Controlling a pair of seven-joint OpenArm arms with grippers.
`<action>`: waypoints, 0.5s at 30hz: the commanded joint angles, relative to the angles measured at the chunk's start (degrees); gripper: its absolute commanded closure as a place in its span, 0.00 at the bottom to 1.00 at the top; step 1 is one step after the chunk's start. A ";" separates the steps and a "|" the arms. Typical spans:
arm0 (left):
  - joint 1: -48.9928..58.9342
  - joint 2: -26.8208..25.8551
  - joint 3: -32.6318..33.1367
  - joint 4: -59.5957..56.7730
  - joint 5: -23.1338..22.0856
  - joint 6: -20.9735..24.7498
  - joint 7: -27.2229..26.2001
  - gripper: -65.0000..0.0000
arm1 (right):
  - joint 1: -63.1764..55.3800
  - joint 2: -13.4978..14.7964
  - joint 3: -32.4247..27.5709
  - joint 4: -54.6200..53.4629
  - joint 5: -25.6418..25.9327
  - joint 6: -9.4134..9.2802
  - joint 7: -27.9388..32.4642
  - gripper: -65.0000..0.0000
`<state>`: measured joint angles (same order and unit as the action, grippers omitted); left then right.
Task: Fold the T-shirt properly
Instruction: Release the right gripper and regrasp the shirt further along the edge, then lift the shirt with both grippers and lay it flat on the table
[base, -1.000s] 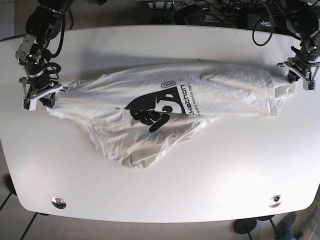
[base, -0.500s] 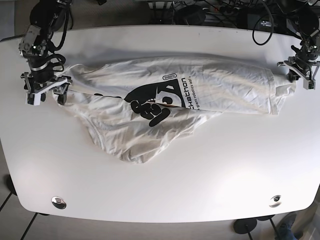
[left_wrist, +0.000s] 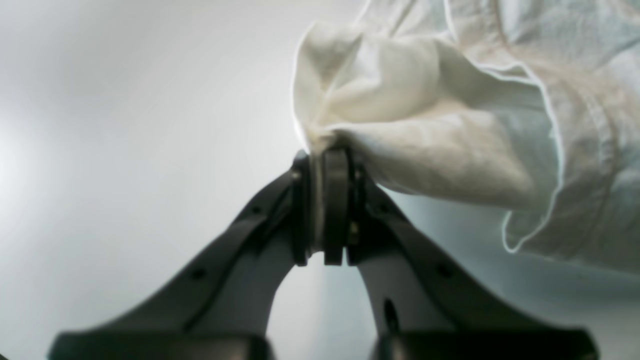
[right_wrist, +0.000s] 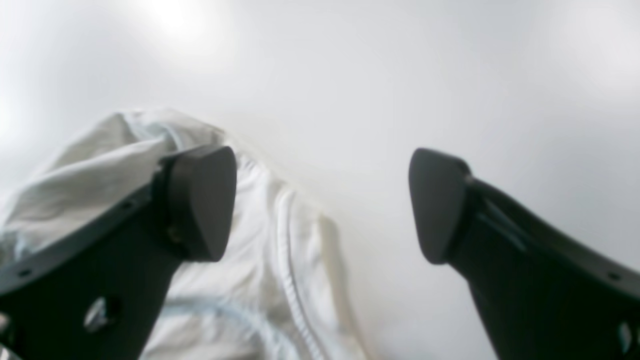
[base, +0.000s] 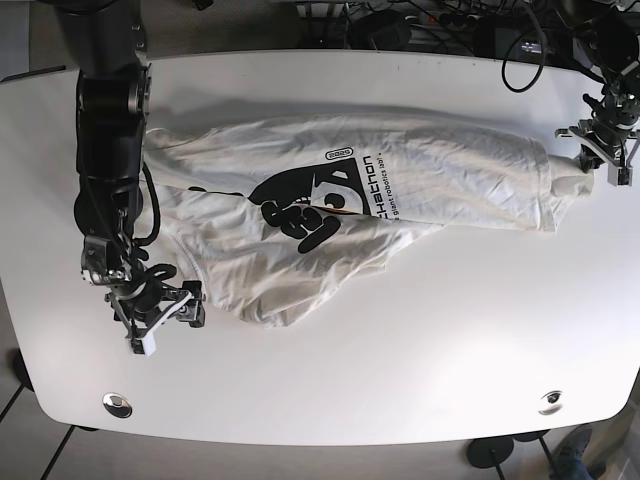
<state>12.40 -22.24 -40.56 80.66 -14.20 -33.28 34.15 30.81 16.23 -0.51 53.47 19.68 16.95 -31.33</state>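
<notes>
Right gripper (base: 163, 313) sits at the near-left part of the white table (base: 330, 400), just off the T-shirt's (base: 400, 185) sagging lower edge. Fingers spread wide, nothing between them. Right wrist view confirms: one finger pad (right_wrist: 202, 200) overlaps a rolled, seamed fold of the T-shirt, the other pad stands over bare table, well clear of cloth. So the cloth lies toward the one-pad side of the jaws, not centred in the gap. Judgement: any grasp here needs the gripper shifted toward the shirt before closing, or it closes on air.

T-shirt lies across the middle of the table, black print facing up, long axis running side to side in the base view. Its near edge droops in a loose lobe toward the right gripper; the far edge is fairly straight.

Left gripper (base: 601, 147) is at the far-right end of the T-shirt, jaws pressed together on a bunched corner of fabric (left_wrist: 350, 105). Left wrist view shows the cloth pinched at the tips and fanning out beyond them.

Right arm is the nearer one to the slack lobe; left arm anchors the opposite end.

Hard to make out: which garment feature the right gripper is beside (hem, sleeve or collar) is unclear from the blurred wrist view. Layers under the drooping lobe are hidden. Whether the corner in the left gripper is lifted off the table cannot be told.
</notes>
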 joint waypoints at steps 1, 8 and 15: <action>-0.40 -1.28 -0.54 2.19 -0.79 0.09 -1.05 0.99 | 4.40 1.13 -4.01 -6.04 0.58 0.41 5.00 0.21; -0.40 0.22 -0.72 2.63 -0.62 0.09 -0.96 0.99 | 5.46 -1.42 -9.38 -18.53 0.41 6.57 13.35 0.21; -0.67 0.22 -0.63 2.37 -0.62 0.09 -1.05 0.99 | -0.35 -4.93 -9.11 -13.69 0.85 9.47 13.27 0.30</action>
<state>12.16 -20.69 -40.84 82.24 -14.17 -33.26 34.26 29.78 10.96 -9.69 39.59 20.91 26.00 -15.81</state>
